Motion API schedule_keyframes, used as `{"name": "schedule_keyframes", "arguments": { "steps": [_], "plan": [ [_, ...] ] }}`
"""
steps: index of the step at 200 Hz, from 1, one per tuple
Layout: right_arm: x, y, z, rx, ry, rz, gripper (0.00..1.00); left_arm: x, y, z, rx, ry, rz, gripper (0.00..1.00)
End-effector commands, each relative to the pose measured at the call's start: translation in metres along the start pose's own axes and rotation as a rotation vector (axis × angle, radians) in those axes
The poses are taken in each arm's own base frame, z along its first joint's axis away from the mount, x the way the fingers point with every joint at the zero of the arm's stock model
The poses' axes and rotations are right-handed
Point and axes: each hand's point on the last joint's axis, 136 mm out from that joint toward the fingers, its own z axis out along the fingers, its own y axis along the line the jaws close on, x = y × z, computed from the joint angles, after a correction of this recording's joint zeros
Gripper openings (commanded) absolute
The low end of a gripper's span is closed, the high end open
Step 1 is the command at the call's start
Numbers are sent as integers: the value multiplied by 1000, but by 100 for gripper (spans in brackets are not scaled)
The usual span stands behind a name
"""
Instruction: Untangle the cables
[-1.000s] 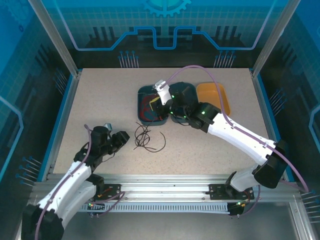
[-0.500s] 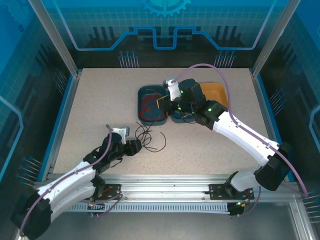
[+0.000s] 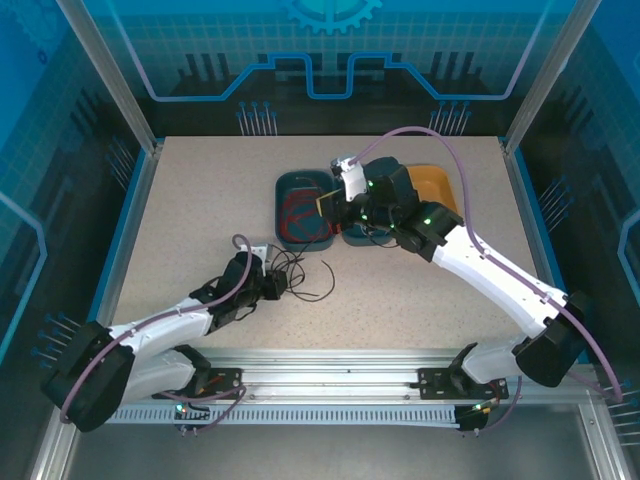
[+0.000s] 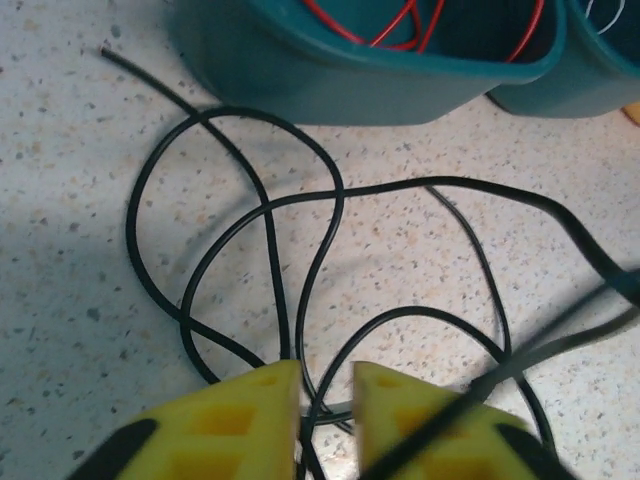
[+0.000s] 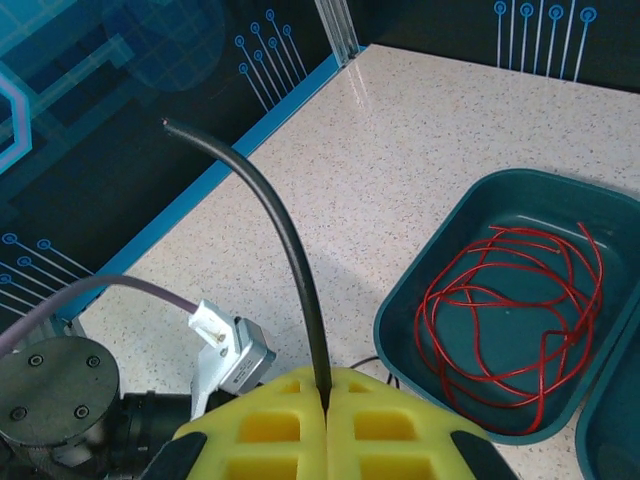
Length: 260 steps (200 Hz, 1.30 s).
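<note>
Already the red cable point(image 5: 510, 310) is lying coiled alone inside the teal tray point(image 5: 400, 300), so that part of the sorting is looking finished. Just in front of that tray, on the speckled tabletop point(image 3: 200, 200), black loops point(image 4: 300, 250) are crossing over one another, and that knot is what is remaining. The right gripper point(image 5: 325, 400) is hovering above the tray's right side, its fingers pressed together on a black cable point(image 5: 290, 250) rising from the seam. The left gripper point(image 4: 325, 420) is sitting low at the tangle's near side, its yellow fingers point(image 4: 230, 425) nearly together with strands running into the slit; whether they are pinching is unclear. Open tabletop is lying left of the tray, giving room to pull. The tray wall is standing close behind the loops, and an orange tray point(image 3: 448, 195) is sitting further right.
</note>
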Motion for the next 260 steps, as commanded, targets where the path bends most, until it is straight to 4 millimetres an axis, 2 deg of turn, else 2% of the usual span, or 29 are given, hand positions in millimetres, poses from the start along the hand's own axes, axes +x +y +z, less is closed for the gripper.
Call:
{"name": "schedule_keyframes", "arguments": {
  "steps": [1,17,59,92,140,186,221,260],
  "plan": [
    [-18,-4,-25,34,-58,-33,0,-20,-17,-6,43,-52,-21,11],
    [-23,-8,-35,62,-68,-52,0,-26,-10,-13,0,-84,-62,0],
    [-35,-25,-66,169,-108,-91,0,-28,22,-43,-168,-127,-138,0],
    [-48,-34,-92,238,-151,-120,0,-16,52,-60,-266,-130,-228,0],
    [-61,-47,-123,350,-179,-162,0,0,89,-74,-331,-154,-381,0],
    [-70,-68,-151,502,-194,-199,0,3,105,-81,-371,-162,-444,0],
    [-74,-78,-168,586,-199,-220,0,4,110,-82,-385,-160,-465,0],
    [-78,-103,-196,771,-200,-231,0,8,121,-88,-438,-153,-495,0]
  ]
}}
